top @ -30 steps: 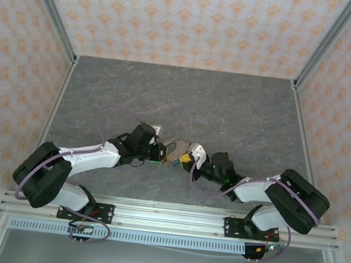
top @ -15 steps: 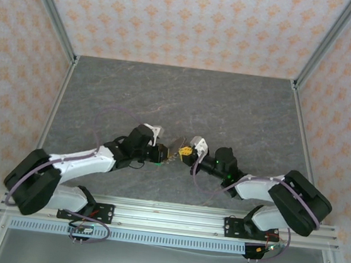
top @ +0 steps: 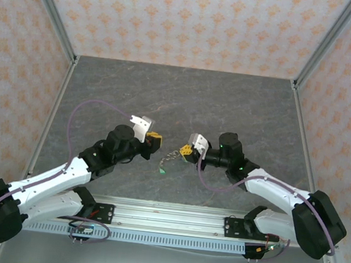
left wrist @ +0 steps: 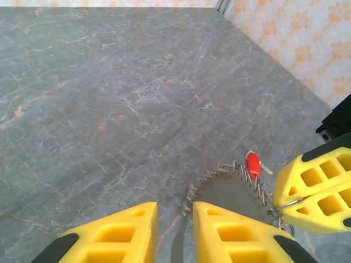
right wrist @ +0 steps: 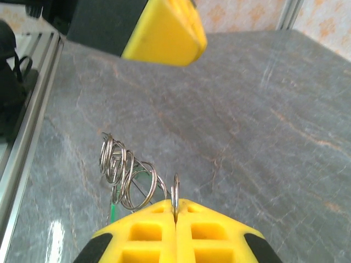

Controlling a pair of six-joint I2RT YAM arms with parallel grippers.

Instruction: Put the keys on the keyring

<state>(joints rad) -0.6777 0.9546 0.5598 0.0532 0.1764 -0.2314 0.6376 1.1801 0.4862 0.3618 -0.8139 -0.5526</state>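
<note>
The right gripper has its jaws pressed together on one wire ring of the keyring – a floppy chain of small metal rings. The wrist view shows that ring standing upright in the seam between the two yellow fingers. From there the chain trails down and toward the left arm. Whether its low end touches the desk cannot be told.

The keyring hangs from the right gripper, a little toward the near edge of the desk, about midway between the left and right edges. A small red tag hangs on the chain close to the right gripper, on the side facing the far edge. A green sliver shows beneath the rings, too small to identify.

The left gripper is held above the desk just beside the keyring, apart from it and from the right gripper – its jaws stand a little apart with nothing between them.
</note>
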